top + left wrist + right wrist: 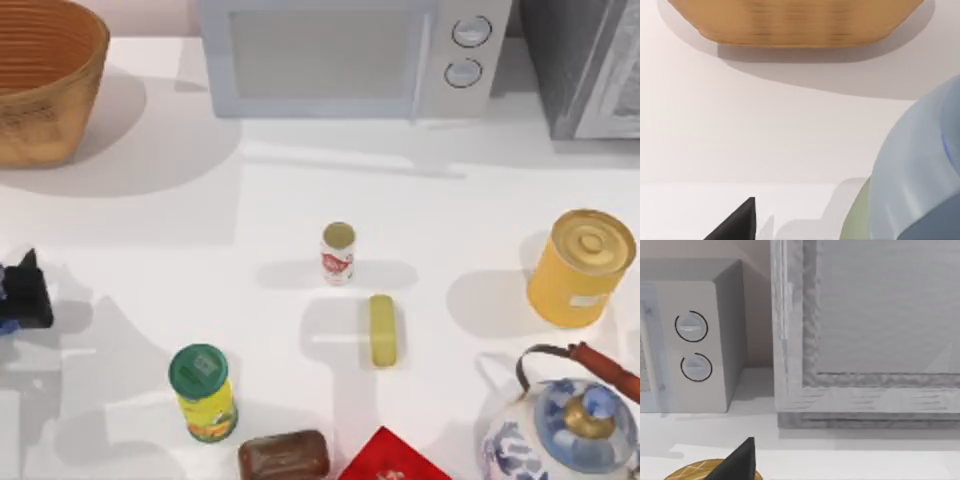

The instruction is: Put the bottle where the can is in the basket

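Hovering at the table's left edge, left hand [22, 292] seemingly gripping bottle [920, 180].

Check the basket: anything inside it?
The visible part of the basket interior shows just ribbed wicker wall, nothing in it. The floor is cut off at the frame edge, so can't confirm. The can stands on the table.

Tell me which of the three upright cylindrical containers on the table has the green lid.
The yellow container near the table's front left. The white can at the centre and the larger yellow tin at the right both have gold tops.
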Available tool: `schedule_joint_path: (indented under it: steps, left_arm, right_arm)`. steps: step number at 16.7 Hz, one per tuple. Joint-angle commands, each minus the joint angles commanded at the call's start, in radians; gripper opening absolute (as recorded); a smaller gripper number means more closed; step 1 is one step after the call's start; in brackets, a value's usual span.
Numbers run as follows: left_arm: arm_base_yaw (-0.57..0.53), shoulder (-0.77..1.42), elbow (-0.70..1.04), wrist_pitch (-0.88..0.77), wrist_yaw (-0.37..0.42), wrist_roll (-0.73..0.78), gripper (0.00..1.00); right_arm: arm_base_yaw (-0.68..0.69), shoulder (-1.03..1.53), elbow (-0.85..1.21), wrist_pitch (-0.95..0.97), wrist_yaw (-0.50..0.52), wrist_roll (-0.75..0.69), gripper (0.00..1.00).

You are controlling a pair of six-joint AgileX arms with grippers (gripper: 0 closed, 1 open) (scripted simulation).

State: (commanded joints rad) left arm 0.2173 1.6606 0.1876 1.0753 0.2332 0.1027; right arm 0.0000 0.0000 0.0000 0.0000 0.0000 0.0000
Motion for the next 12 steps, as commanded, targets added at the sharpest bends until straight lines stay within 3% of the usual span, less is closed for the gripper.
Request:
schedule_joint_path:
  steps: [8,12]
  left_arm:
    - [0.000,0.070,0.009,0.060,0.000,0.001,1.00]
    - [0.000,0.070,0.009,0.060,0.000,0.001,0.70]
  right_arm:
    - [0.000,0.000,0.000,0.000,0.000,0.000,1.00]
    - [0.000,0.000,0.000,0.000,0.000,0.000,1.00]
